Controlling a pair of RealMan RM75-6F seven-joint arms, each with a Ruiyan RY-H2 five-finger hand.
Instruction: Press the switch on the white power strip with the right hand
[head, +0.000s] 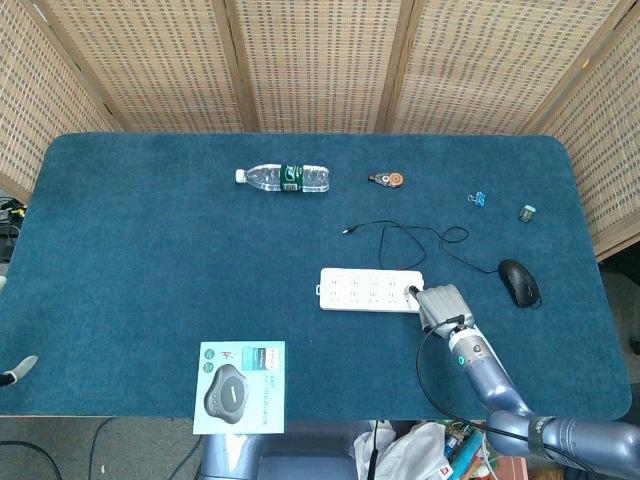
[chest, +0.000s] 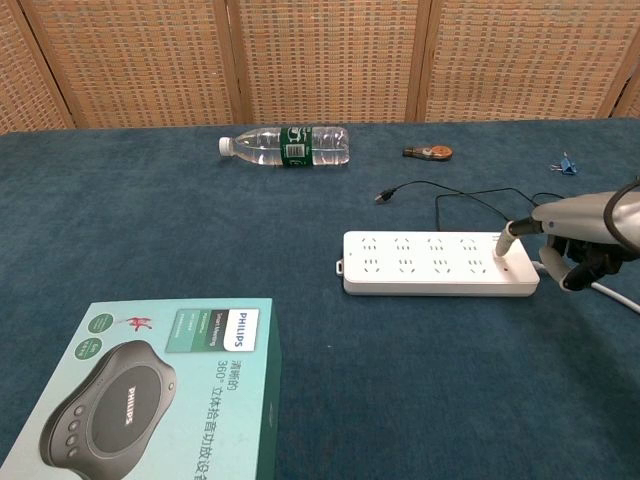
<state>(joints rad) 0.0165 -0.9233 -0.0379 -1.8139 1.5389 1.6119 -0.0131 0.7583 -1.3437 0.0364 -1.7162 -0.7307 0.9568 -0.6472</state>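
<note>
Table (head: 150, 250) w/ blue cloth. On it: power strip (head: 368, 290) centre-right, bottle (head: 284, 178) far, Philips box (head: 240, 386) near-left. Mouse (head: 518, 281) right.

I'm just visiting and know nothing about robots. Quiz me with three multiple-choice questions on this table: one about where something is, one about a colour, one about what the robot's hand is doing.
1. Where does the water bottle lie?
A. At the far side of the table, on its side
B. On top of the power strip
C. Upright by the boxed speaker

2. What colour is the computer mouse?
A. White
B. Black
C. Red

3. What is the right hand doing?
A. Holding the bottle
B. Resting on the boxed speaker
C. Touching the right end of the white power strip with one extended finger

Answers:
1. A, it lies flat near the far edge in both views.
2. B, it shows dark on the blue table cover in the head view.
3. C, the chest view shows the fingertip on the strip's right end, other fingers curled.
</note>
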